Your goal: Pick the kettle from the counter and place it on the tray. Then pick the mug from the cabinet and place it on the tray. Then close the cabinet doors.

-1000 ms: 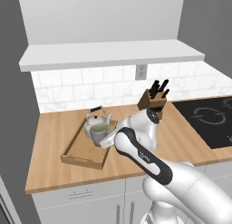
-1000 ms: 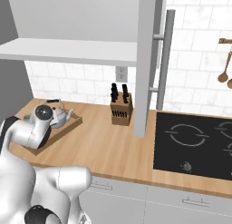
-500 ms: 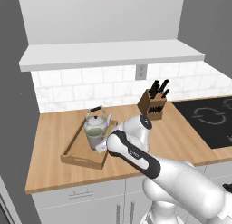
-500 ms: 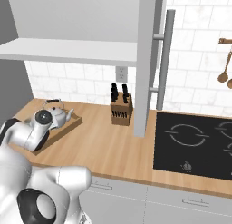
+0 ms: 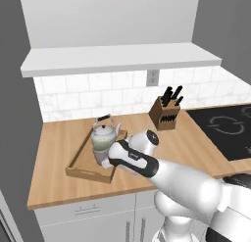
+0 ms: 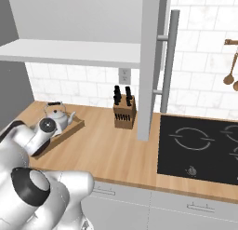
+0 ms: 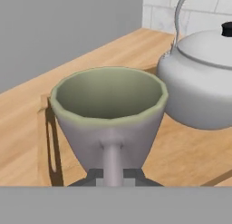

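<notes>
Hand view: pincer [image 7: 112, 175] closed on the handle of the mug [image 7: 108, 114], kettle [image 7: 201, 82] just beside it. Left base view: mug over the tray [image 5: 81, 170] on the counter [image 5: 54, 143], next to kettle.

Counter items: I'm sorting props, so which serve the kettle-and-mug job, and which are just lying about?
Job: kettle, mug, tray, counter, cabinet door, gripper shut on the mug's handle.
Lying about: knife block, stovetop, hanging spoons.
</notes>
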Robot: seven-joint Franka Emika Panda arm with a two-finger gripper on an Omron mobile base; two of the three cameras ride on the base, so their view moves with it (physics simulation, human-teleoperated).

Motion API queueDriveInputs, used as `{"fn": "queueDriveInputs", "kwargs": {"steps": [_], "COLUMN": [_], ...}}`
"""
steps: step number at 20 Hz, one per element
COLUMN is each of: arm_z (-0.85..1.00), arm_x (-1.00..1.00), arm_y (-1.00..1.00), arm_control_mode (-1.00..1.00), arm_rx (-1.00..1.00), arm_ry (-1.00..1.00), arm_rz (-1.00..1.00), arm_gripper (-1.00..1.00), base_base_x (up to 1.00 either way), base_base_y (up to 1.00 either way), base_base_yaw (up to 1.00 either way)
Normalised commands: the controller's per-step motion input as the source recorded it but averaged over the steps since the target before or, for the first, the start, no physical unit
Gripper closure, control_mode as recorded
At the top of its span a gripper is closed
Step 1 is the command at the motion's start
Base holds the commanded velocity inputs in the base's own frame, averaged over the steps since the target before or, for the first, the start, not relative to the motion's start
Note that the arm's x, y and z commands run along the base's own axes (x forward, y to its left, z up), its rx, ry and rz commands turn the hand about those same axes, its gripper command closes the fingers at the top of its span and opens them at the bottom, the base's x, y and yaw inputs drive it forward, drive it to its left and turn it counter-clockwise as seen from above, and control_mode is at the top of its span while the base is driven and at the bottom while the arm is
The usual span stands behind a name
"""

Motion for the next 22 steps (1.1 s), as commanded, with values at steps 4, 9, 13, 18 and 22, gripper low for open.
{"fn": "queueDriveInputs", "kwargs": {"steps": [4,9,13,18,22], "arm_z": [-0.29,-0.28,-0.27,-0.24,-0.21], "arm_x": [0.25,0.23,0.22,0.19,0.13], "arm_y": [0.07,0.07,0.10,0.09,0.13], "arm_control_mode": [-1.00,-1.00,-1.00,-1.00,-1.00], "arm_rx": [0.00,0.00,0.00,0.00,0.00], "arm_ry": [0.00,0.00,0.00,0.00,0.00], "arm_rz": [0.00,0.00,0.00,0.00,0.00], "arm_gripper": [1.00,1.00,1.00,1.00,1.00], "base_base_x": [0.00,0.00,0.00,0.00,0.00], "base_base_y": [0.00,0.00,0.00,0.00,0.00], "base_base_yaw": [0.00,0.00,0.00,0.00,0.00]}}
